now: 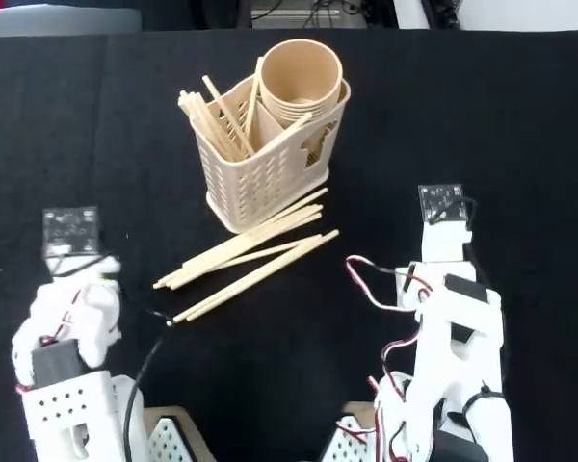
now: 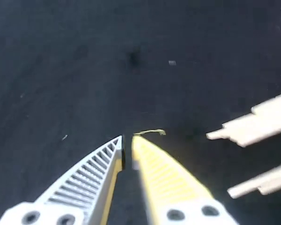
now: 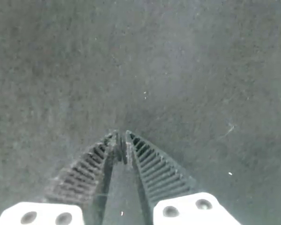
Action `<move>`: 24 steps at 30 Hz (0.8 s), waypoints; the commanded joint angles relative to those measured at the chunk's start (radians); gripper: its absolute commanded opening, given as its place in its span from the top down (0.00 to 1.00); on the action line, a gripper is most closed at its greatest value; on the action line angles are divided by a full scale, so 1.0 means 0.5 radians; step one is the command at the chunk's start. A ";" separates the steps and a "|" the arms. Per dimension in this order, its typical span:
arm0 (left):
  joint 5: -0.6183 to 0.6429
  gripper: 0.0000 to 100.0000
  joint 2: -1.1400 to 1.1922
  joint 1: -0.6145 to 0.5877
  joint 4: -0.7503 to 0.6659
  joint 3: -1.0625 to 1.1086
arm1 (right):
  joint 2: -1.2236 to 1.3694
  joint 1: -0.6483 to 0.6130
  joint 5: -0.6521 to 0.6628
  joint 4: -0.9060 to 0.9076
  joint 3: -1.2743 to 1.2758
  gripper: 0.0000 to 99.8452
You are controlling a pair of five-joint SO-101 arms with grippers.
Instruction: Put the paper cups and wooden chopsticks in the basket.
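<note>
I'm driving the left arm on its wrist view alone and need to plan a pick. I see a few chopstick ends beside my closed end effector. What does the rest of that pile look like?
Observer: The loose chopsticks lie in a fanned bundle on the black cloth, with their far ends at the foot of the basket.
Operator: Is the basket upright?
Observer: Yes, and a stack of paper cups sits in one compartment.
Operator: And the other compartment?
Observer: It holds the standing chopsticks, which lean outward over the rim.
</note>
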 commanded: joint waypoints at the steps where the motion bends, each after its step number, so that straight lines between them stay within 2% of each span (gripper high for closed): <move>1: -0.172 0.87 0.172 0.437 0.015 -0.121 | 0.002 -0.009 -0.003 0.012 -0.137 0.97; 7: -0.506 0.86 0.798 0.901 0.166 -0.529 | 0.017 -0.028 -0.092 0.000 -0.112 0.97; 11: -0.776 0.83 1.313 1.073 0.282 -0.790 | 0.017 -0.031 -0.086 0.000 -0.078 0.97; 14: -0.841 0.79 1.682 1.073 0.362 -1.017 | 0.017 -0.031 -0.086 -0.003 -0.078 0.98; 19: -0.948 0.79 2.200 0.950 0.359 -1.428 | 0.017 -0.031 -0.086 -0.003 -0.078 0.98; 24: -1.138 0.79 2.538 0.876 0.350 -1.662 | 0.017 -0.031 -0.086 -0.003 -0.075 0.98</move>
